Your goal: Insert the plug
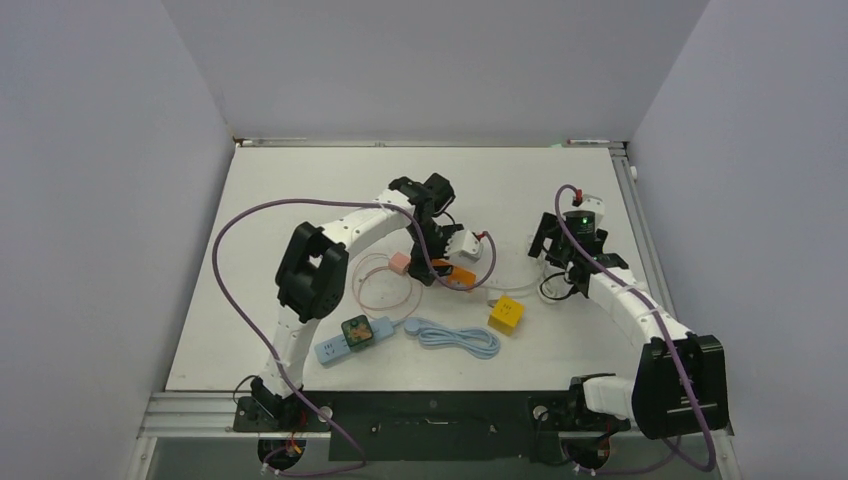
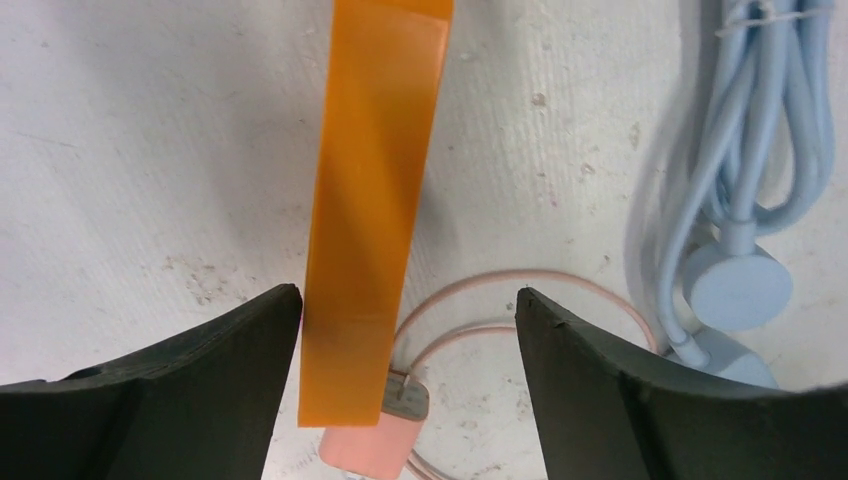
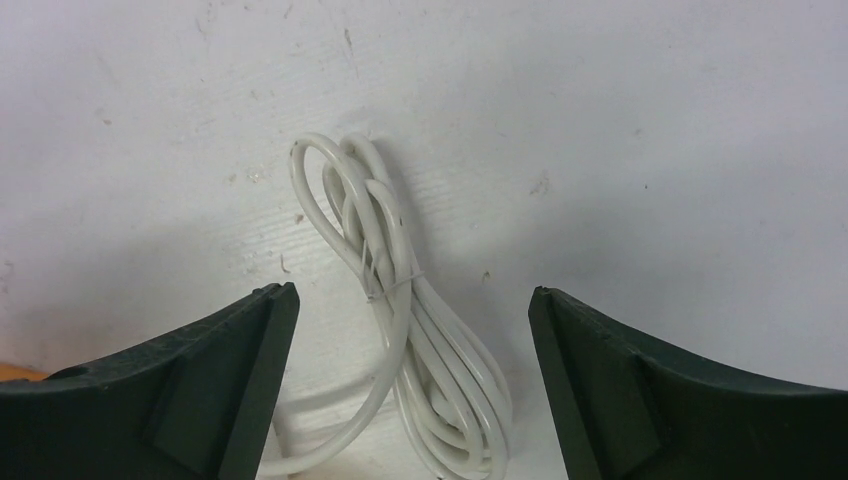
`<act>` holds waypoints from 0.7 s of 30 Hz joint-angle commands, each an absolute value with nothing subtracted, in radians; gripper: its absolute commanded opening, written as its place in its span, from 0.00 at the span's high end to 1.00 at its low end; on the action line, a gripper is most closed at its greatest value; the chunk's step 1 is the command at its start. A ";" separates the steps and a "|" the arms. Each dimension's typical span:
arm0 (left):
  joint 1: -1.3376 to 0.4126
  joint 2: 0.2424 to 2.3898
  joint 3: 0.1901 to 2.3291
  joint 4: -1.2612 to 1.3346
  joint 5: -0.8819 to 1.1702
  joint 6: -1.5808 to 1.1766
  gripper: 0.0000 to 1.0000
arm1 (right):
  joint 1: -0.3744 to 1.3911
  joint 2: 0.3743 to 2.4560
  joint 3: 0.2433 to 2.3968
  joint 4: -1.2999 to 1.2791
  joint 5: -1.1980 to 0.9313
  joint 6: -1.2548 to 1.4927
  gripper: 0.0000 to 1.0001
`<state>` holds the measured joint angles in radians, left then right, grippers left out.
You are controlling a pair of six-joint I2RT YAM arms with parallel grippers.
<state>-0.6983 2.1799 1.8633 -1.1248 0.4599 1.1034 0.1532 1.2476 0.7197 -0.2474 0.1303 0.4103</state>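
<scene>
left fingers (image 2: pixel 190 390) spread wide, gripping nothing. orange strip (image 2: pixel 375 200) lies between them on the table (image 2: pixel 150 150). pink plug (image 2: pixel 372 445) at its near end, partly behind it and cropped by the frame. right fingers (image 3: pixel 200 390) also apart, over white cable bundle (image 3: pixel 400 330), its lower end cut off.

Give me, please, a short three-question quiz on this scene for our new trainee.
1. True or false: the left gripper is shut on the orange strip.
2. Which cable lies beneath the right gripper? A) pink B) white C) light blue
3. Fill in: the cube between the arms is ____.
Key: 1 false, it is open; 2 B, the white cable bundle; 3 yellow.
</scene>
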 commanded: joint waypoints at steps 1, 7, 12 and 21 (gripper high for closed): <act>-0.717 2.177 1.892 -1.001 0.419 0.978 0.26 | 0.133 1.239 0.727 -0.192 0.018 0.453 0.10; -0.718 2.255 1.966 -1.038 0.379 0.954 0.44 | 0.129 1.338 0.751 -0.228 0.009 0.464 0.12; -0.718 2.290 2.004 -1.058 0.383 0.939 0.61 | 0.126 1.426 0.760 -0.170 -0.020 0.477 0.30; -0.719 2.339 2.084 -1.114 0.445 0.922 0.82 | 0.125 1.528 0.811 -0.150 0.063 0.440 0.71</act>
<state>-0.7193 2.3054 2.0083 -1.0893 0.3901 0.9451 0.1230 1.5177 0.7681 -0.1917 0.0051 0.4511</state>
